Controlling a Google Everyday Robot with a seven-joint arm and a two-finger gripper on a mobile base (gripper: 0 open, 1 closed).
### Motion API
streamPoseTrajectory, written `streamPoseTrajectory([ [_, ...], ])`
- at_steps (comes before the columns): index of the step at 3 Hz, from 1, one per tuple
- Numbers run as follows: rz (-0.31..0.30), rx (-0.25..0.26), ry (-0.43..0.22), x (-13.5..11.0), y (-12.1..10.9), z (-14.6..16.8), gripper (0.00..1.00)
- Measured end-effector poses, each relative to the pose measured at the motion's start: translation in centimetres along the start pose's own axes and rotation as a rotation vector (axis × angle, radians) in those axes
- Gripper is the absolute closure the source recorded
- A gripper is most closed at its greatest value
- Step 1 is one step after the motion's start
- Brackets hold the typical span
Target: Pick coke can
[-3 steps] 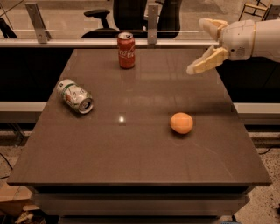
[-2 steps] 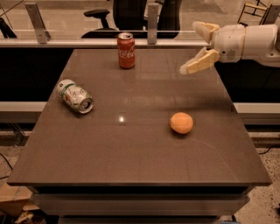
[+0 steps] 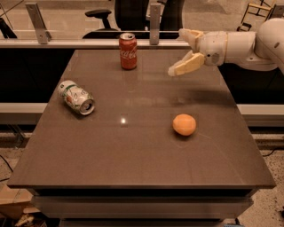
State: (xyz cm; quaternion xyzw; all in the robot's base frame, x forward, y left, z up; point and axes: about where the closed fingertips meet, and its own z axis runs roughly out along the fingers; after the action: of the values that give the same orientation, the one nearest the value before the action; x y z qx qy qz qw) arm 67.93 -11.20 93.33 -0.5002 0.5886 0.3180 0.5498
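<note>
Three things sit on the one dark table: one coke can, one silver can and one orange.

The coke can stands upright near the far edge, a little left of the middle, its silver top facing up. Nothing touches it.

The silver can, white and green, lies on its side near the left edge, with its open end turned toward the front right. It is well apart from the coke can.

The orange rests right of the middle, nearer the front than either can.

One arm reaches in from the right, above the far right part of the table. Its gripper hangs in the air to the right of the coke can, clear of it, at about the can's height. Its two fingers are spread wide and hold nothing, and they point left toward the can.

Behind the table run one rail, two metal posts and one office chair.
</note>
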Motion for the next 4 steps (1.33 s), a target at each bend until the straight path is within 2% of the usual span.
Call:
streamPoseTrajectory([
  [3, 0.001, -0.085, -0.037, -1.1, -0.2, 6.0, 0.00],
  [4, 0.029, -0.047, 0.000, -0.7, -0.8, 6.8, 0.00],
])
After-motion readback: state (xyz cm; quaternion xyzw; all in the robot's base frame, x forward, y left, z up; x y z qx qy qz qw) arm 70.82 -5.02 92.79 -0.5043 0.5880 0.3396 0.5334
